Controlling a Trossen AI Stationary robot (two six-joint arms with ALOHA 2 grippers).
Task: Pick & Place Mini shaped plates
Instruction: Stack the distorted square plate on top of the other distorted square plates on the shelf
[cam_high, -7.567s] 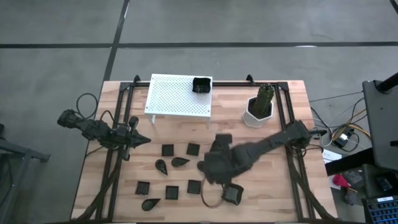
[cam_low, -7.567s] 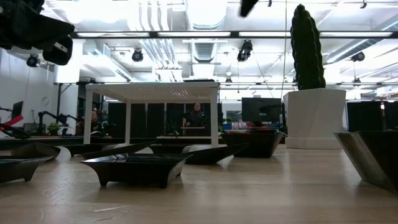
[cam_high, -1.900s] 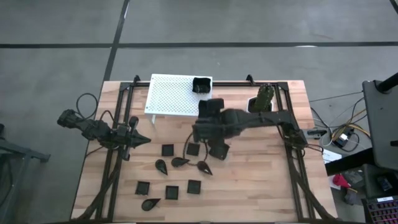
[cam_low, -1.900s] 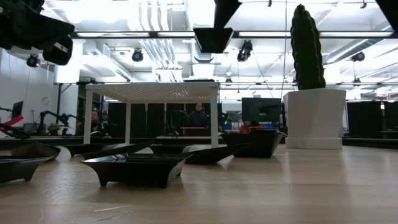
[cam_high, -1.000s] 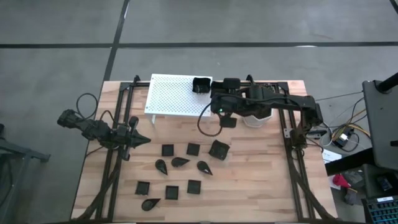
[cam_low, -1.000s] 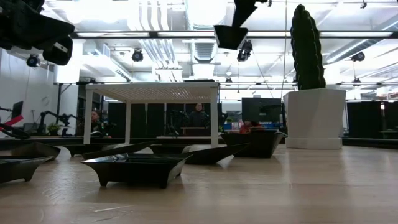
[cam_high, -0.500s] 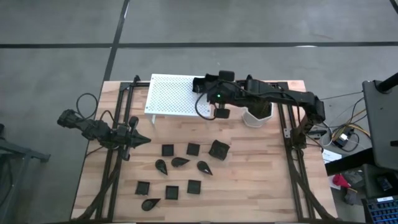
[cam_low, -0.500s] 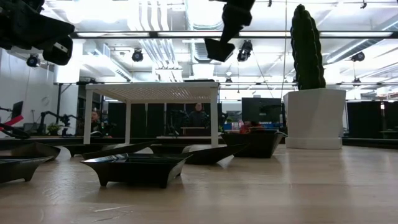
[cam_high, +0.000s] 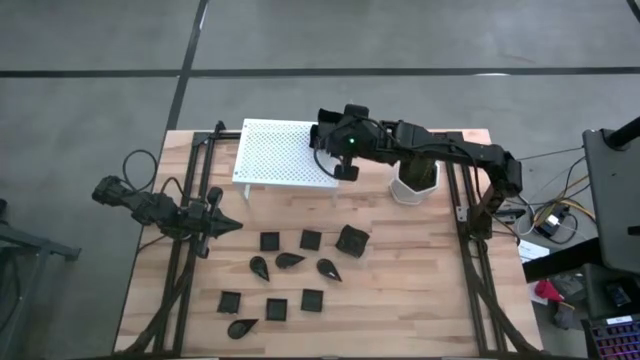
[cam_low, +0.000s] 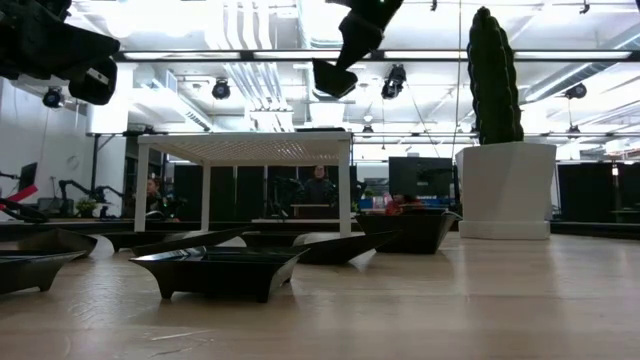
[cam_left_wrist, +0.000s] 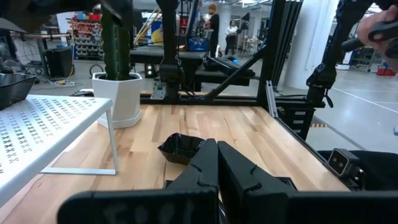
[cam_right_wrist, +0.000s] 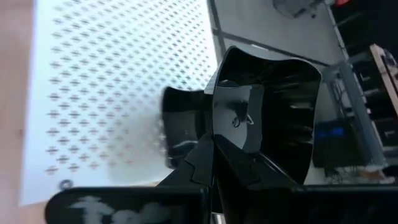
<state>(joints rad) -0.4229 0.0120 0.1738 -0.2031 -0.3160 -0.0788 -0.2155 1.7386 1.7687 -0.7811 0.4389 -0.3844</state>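
From above, the right gripper (cam_high: 338, 140) is reaching over the far right corner of the white rack (cam_high: 275, 152), clamped on a raised-rim square plate (cam_high: 345, 168) that is hanging just off the rack's edge; I judge it is carrying the dish up to be set on the rack. The left gripper (cam_high: 230, 226) is waiting, fingers together and empty, over the desk (cam_high: 420, 290) on its left side. The other mini plates (cam_high: 289, 260), squares and teardrops, are lying in a loose group on the desk's middle front.

At desk height, the held plate (cam_low: 332, 78) is hanging well above the rack top (cam_low: 245, 148), tilted, one corner dipping down, probably because it is gripped by one rim.

Through the left wrist camera, closed fingers (cam_left_wrist: 214, 165) are pointing across the desk toward a square dish (cam_left_wrist: 180, 147) and the cactus pot (cam_left_wrist: 117, 96).

Through the right wrist camera, the fingers (cam_right_wrist: 214, 158) are pinching the plate's rim (cam_right_wrist: 267, 112), its hollow facing the camera; being square, it has no clear long axis.
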